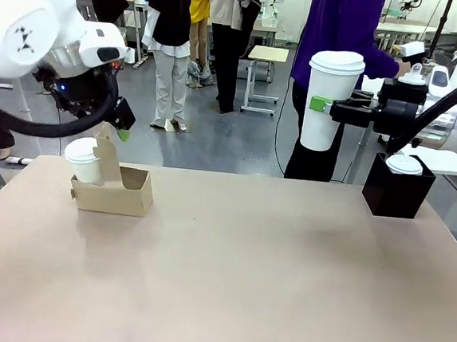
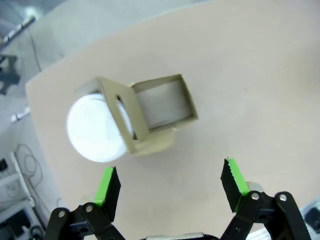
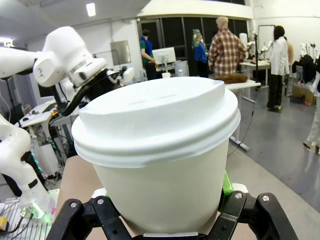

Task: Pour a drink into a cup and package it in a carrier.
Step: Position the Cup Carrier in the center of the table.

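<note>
- Front view, near: table [image 1: 225, 299], pale tan, with nothing standing on its near half. That leaves a free path across the middle.
- Carrier [image 1: 126, 198], far left of the table, upright, handle panel standing. In the left wrist view the carrier [image 2: 150, 142] has one square compartment [image 2: 165, 102] vacant on the side of the panel away from the small cup. This is judged to be the slot kept for the task's cup.
- Small lidded cup [image 1: 83, 161], seated in the carrier's left compartment and touching the handle panel. It is not the task's cup.
- Left gripper [image 1: 122, 130], hovering just above and behind the carrier. In the left wrist view the left gripper [image 2: 169, 172] has its fingers spread wide with nothing between them, pointing down at the carrier. It is probably placed to steady the carrier on arrival.
- Black box [image 1: 394, 197], far right of the table, with another lidded cup [image 1: 404, 164] on top. It stands well apart from the carrier.
- Cup [image 1: 333, 76], tall, white, domed lid fitted, upright. It is held high above the table's far right edge, so it is lifted clear rather than resting.
- Right gripper [image 1: 324, 107], fingers clamped on the cup's sides at mid-height. In the right wrist view the right gripper [image 3: 162, 202] grips the cup [image 3: 160, 150] below the lid. With the lid on, pouring is judged done and seating in the carrier remains.
- Person [image 1: 338, 20], purple sleeve, standing just behind the cup.
</note>
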Controlling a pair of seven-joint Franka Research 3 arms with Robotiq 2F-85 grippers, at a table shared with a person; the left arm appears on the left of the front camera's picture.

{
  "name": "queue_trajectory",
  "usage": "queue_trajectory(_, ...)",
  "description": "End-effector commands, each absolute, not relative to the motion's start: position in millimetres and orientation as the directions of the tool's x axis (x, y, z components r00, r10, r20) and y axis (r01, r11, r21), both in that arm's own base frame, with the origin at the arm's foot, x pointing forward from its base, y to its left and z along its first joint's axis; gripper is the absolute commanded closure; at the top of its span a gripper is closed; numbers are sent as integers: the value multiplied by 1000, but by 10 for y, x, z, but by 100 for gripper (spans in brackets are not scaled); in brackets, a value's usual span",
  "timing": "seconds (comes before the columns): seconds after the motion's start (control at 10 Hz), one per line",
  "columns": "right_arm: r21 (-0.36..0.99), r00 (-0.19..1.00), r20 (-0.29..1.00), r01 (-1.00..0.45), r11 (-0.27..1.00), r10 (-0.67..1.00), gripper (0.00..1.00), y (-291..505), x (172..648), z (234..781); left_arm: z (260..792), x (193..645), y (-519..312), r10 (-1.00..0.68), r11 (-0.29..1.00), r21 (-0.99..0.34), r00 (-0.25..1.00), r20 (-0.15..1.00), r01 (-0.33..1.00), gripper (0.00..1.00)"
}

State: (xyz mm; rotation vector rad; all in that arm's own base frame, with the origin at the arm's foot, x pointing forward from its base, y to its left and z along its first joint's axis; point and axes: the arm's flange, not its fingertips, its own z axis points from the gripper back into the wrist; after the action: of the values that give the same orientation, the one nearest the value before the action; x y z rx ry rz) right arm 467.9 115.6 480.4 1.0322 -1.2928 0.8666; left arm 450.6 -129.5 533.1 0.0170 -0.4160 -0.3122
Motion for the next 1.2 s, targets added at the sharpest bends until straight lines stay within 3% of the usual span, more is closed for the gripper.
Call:
queue_trajectory(0.0, 99, 89, 995, -938, 331, -44, 20, 1170, 4664, 4841, 5307, 4843, -1290, -215, 977, 72, 908, 358, 203, 0)
queue_trajectory(0.6, 99, 89, 995, -938, 331, -44, 20, 1170, 4664, 4841, 5048, 5406, -1143, -59, 997, 71, 958, 280, 40, 0)
queue_trajectory(0.7, 99, 89, 995, -938, 331, -44, 20, 1170, 4664, 4841, 5034, 5407, -1124, -41, 997, 73, 965, 260, 23, 59)
queue_trajectory(0.8, 99, 89, 995, -938, 331, -44, 20, 1170, 4664, 4841, 5029, 5406, -1114, -32, 997, 73, 965, 261, 14, 60)
queue_trajectory(0.9, 99, 89, 995, -938, 331, -44, 20, 1170, 4664, 4841, 5025, 5396, -1126, -30, 997, 74, 964, 263, 11, 100)
queue_trajectory(1.0, 99, 89, 995, -938, 331, -44, 20, 1170, 4664, 4841, 5032, 5388, -1145, -29, 998, 67, 964, 265, 12, 65)
queue_trajectory(1.1, 99, 89, 995, -938, 331, -44, 20, 1170, 4664, 4841, 5036, 5388, -1150, -27, 998, 59, 963, 267, 12, 100)
